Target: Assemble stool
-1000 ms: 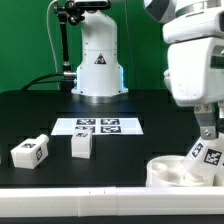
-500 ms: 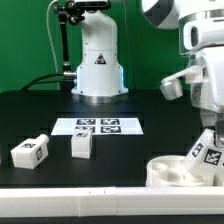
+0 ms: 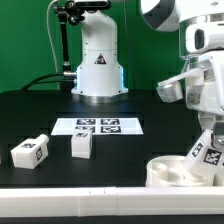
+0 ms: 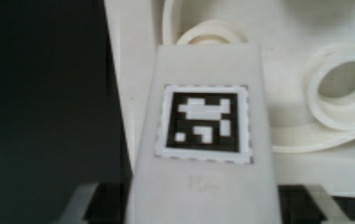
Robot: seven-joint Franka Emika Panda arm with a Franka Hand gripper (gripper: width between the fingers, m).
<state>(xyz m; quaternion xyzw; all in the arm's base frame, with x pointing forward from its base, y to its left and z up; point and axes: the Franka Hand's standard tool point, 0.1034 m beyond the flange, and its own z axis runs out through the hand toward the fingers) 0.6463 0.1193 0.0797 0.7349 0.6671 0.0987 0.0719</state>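
Observation:
My gripper (image 3: 207, 134) is closing on a white stool leg (image 3: 208, 152) with a black-and-white tag. The leg is tilted over the round white seat (image 3: 168, 172) at the exterior view's lower right, its lower end at the seat. In the wrist view the leg (image 4: 206, 120) fills the middle between my gripper's (image 4: 200, 205) dark fingers (image 4: 81, 205), with the seat (image 4: 343, 95) behind it. Two more white legs (image 3: 30, 152) (image 3: 82, 145) lie on the black table at the exterior view's left.
The marker board (image 3: 98, 126) lies flat in the middle of the table. The arm's white base (image 3: 98, 65) stands behind it, with cables to the exterior view's left. A white rail runs just before the seat.
The arm's upper part has turned. The tilted leg has stayed at the seat, shifting only slightly. The two loose legs have not moved.

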